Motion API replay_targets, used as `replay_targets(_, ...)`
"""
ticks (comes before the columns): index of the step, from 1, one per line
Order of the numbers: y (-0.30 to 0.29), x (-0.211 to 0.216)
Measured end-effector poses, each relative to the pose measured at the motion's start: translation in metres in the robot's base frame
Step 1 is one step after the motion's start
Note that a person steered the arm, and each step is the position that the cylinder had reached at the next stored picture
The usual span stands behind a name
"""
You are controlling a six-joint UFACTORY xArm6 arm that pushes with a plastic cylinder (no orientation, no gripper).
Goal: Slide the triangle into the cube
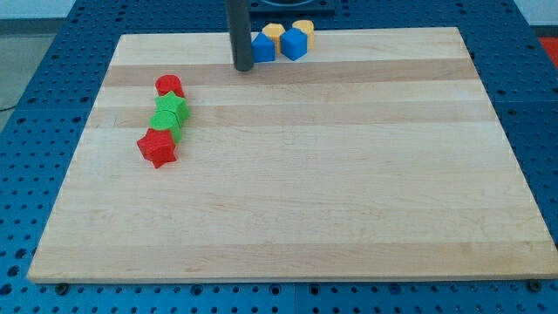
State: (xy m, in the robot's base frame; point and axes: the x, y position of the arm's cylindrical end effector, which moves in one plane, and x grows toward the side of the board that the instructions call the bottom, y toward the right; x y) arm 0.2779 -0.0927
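Tip (243, 67) just left of blue triangle (262, 48), touching blue cube (295, 44).

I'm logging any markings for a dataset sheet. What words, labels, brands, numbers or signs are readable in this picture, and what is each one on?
None: no text, label, brand, number or sign can be read anywhere in this view.
Light wooden board: bare grain only.
Blue, yellow, red and green plastic blocks, such as the blue cube and the red star-shaped block: plain faces.
Dark rod ending in my tip: unmarked.
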Motion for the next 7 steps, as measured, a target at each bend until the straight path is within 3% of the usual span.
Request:
replay_targets(2, -0.023, -0.032)
replay_targets(7, 0.04, -0.024)
